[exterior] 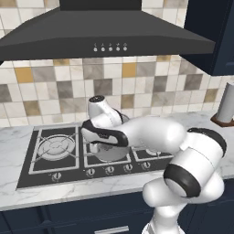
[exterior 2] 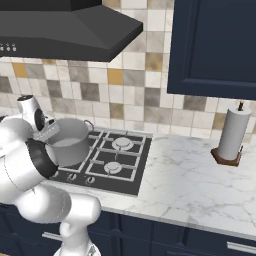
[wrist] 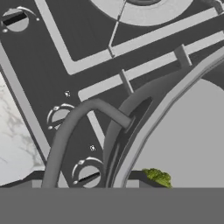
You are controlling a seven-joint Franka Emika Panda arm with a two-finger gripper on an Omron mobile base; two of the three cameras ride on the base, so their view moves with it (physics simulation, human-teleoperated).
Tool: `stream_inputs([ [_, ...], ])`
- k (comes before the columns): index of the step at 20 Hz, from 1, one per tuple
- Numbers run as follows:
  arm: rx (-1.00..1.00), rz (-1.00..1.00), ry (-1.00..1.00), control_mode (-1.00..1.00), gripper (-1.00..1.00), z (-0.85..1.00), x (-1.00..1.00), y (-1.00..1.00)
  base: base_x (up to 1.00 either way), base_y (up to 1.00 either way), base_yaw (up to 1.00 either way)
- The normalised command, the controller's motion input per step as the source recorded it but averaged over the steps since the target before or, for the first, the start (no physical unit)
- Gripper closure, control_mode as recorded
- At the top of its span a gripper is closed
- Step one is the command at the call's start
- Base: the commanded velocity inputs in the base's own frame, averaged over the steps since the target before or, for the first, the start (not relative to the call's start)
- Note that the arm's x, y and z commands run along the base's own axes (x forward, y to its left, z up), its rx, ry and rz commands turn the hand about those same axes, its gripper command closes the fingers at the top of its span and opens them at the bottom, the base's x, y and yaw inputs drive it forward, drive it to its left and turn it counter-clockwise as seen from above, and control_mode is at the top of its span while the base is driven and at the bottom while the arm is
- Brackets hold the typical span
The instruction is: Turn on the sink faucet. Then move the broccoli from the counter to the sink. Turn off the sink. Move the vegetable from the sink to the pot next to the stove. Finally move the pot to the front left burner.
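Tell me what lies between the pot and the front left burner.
In the left base view, only light grey grate bars and cooktop glass separate the pot, held over the stove's middle, from the front left burner.

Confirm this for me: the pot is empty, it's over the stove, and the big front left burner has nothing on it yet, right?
Not quite: the pot is not empty. The hand view shows the broccoli inside it. The rest stands: the pot is over the stove, and the front left burner is bare in the left base view.
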Motion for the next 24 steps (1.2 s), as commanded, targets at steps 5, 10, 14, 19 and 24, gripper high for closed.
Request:
stream_inputs([
  [5,0.0,0.05,0.11,-1.0,1.0,-0.14,0.07,0.2,0.0,0.0,0.0],
  [10,0.0,0.1,0.04,-1.0,1.0,-0.02,0.03,0.32,0.0,0.0,0.0],
  [14,-0.01,0.16,0.0,-1.0,1.0,0.0,0.01,0.52,0.0,0.0,0.0],
  [19,-0.03,0.17,0.0,-1.0,1.0,-0.01,0.03,0.56,0.0,0.0,0.0],
  [24,-0.02,0.17,-0.01,-1.0,1.0,0.0,0.05,0.54,0.0,0.0,0.0],
])
